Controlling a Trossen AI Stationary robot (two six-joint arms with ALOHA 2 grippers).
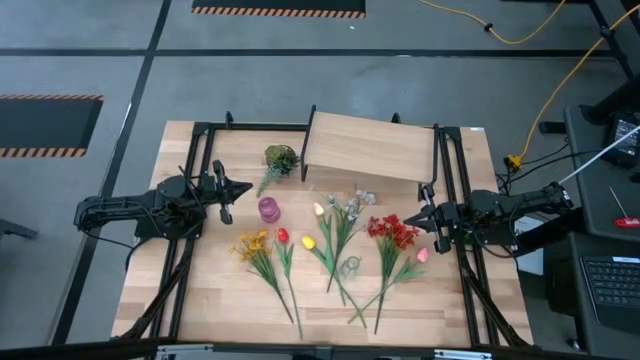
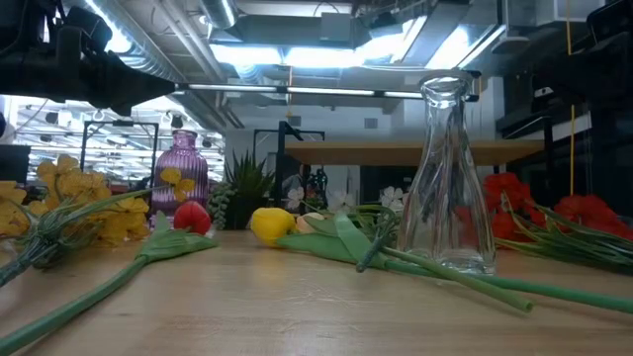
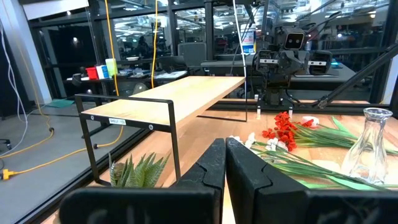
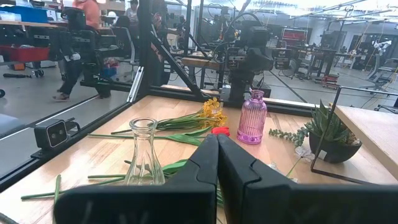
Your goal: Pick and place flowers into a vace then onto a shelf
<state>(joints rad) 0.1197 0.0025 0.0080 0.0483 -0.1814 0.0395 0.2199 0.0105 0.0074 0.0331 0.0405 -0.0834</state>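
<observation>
floor [image 1: 300, 90] — grey, black lines | yellow cable [image 1: 545, 110] | ceiling lights [image 2: 297, 54] — bright

Yellow flowers [image 2: 59, 203] cut off at low view's edge.

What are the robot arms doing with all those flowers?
Nothing is being handled right now. The left gripper and the right gripper both wait shut at the table's sides, holding nothing. The flowers lie loose on the table. The clear glass vase stands among them with nothing in it, and the pink vase stands near the left gripper. The shelf at the back has nothing on it.
</observation>
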